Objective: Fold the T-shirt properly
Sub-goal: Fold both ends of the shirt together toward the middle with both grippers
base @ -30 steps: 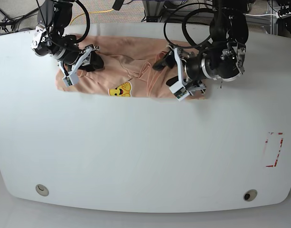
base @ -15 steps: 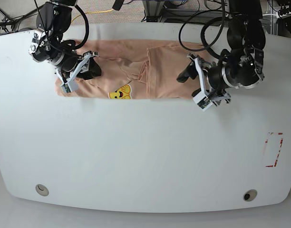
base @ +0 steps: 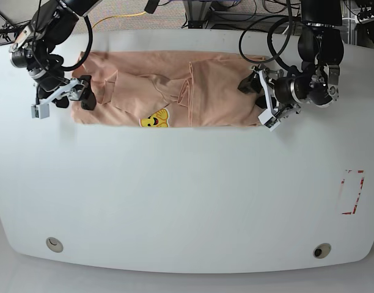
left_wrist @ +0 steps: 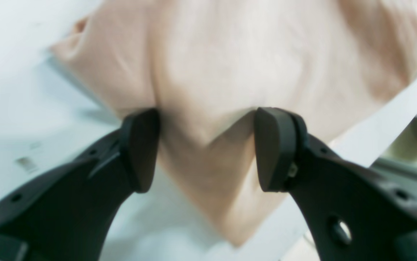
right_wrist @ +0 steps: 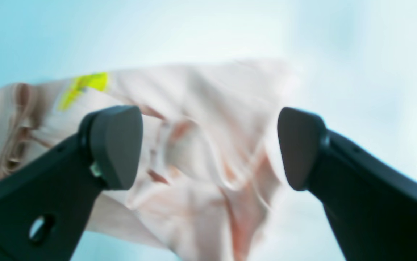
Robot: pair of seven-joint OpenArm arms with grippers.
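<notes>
The peach T-shirt [base: 217, 91] lies in a wide band along the far edge of the white table [base: 187, 195], with its yellow print [base: 154, 118] facing up near the front hem. My left gripper [base: 255, 97] is at the shirt's right end. In the left wrist view its jaws [left_wrist: 206, 152] stand open on either side of a corner of the T-shirt [left_wrist: 230, 54]. My right gripper [base: 74, 99] hovers at the shirt's left end. Its jaws [right_wrist: 208, 148] are wide open and empty, and beyond them is the rumpled T-shirt [right_wrist: 208, 108] with the yellow print [right_wrist: 85, 85].
A red-outlined rectangle [base: 352, 192] is marked near the table's right edge. Two round holes [base: 54, 244] [base: 321, 251] sit near the front edge. Cables and equipment crowd the floor behind the table's far edge.
My right gripper opened, let go of the cloth and drew left off the shirt's left end. My left gripper swept right to the shirt's right end, and the right half lies flatter.
</notes>
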